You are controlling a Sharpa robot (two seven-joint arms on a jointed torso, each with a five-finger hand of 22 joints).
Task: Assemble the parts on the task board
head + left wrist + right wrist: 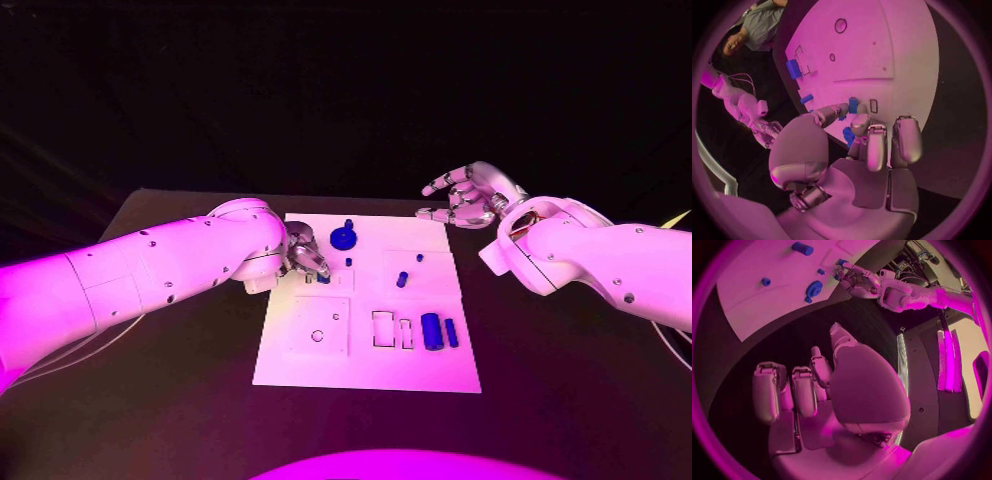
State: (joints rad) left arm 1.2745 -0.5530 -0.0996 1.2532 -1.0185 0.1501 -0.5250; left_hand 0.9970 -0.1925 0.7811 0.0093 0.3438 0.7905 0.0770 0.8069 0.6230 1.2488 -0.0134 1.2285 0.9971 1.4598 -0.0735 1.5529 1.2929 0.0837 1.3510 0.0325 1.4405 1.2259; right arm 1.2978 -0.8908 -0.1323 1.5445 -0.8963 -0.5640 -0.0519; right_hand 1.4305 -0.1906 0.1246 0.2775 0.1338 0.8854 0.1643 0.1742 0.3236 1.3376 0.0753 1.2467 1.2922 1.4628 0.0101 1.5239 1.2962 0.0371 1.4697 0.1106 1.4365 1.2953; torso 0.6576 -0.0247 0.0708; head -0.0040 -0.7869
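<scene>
Working, left robot hand (303,252): low over the board's (433,370) far-left part, fingers curled round a small blue part (848,135); I judge it clamped on that piece, seating it.
Board: white plate mid-bench (173,420), between the arms.
Knob (343,238): round blue part at the far edge, just right of the left robot hand.
Pegs (402,280): small blue pieces mid-board, seemingly seated.
Cylinders (431,331): two blue parts lying near-right, beside open slots.
Progress: roughly midway, judging by the loose cylinders and the unfilled hole near-left.
Right robot hand (469,195): raised beyond the board's far-right corner, fingers apart, holding nothing.
</scene>
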